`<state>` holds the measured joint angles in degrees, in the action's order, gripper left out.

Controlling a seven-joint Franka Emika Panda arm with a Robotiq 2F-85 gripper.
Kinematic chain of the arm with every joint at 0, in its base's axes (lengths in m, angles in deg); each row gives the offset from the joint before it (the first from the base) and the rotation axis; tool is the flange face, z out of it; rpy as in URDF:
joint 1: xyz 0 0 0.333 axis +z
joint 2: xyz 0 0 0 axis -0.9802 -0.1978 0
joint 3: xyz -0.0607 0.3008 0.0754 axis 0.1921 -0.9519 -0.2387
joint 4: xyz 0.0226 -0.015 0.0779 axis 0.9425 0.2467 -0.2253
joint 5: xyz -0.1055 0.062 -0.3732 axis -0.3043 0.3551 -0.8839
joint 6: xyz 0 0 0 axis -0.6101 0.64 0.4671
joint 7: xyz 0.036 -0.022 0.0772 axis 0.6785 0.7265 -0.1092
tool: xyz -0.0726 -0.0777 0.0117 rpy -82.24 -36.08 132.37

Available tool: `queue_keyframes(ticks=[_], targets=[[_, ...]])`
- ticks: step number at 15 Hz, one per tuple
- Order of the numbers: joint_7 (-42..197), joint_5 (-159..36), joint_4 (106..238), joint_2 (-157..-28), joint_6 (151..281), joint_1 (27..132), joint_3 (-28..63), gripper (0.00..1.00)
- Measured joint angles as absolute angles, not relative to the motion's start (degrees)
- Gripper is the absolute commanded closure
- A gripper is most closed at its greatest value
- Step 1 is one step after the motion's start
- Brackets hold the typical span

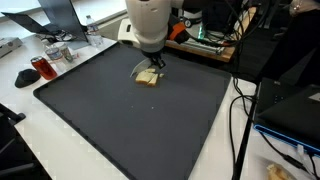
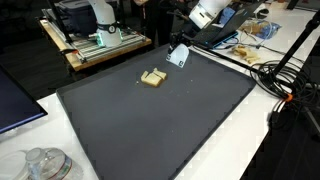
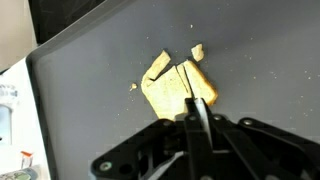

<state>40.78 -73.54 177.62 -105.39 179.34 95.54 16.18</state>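
In an exterior view, the gripper [image 1: 154, 64] is hanging over the far part of the dark mat [image 1: 120, 125], right above the tan pieces [image 1: 147, 78] lying there. Its fingers are pressing together and carrying a thin white blade-like tool.

In an exterior view from another side, the gripper [image 2: 178, 55] is sitting nearer the mat's far edge than the tan pieces [image 2: 152, 78]. It is showing a gap to them on the dark mat [image 2: 170, 125].

In the wrist view, the closed fingers [image 3: 197, 108] are overlapping the near edge of the tan pieces [image 3: 172, 84], which are lying broken with crumbs [image 3: 198, 50] beside them on the mat [image 3: 90, 110]. I cannot tell whether they are touching.

The gripper appears to be working at the pieces with the white tool. Grasping one would call for spreading the fingers and lowering astride it.
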Motion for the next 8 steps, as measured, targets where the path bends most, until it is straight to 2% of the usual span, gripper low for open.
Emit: queue_keyframes(ticks=[8], targets=[[27.68,-78.2,183.12,-101.24,179.92,98.02,13.56,0.99]])
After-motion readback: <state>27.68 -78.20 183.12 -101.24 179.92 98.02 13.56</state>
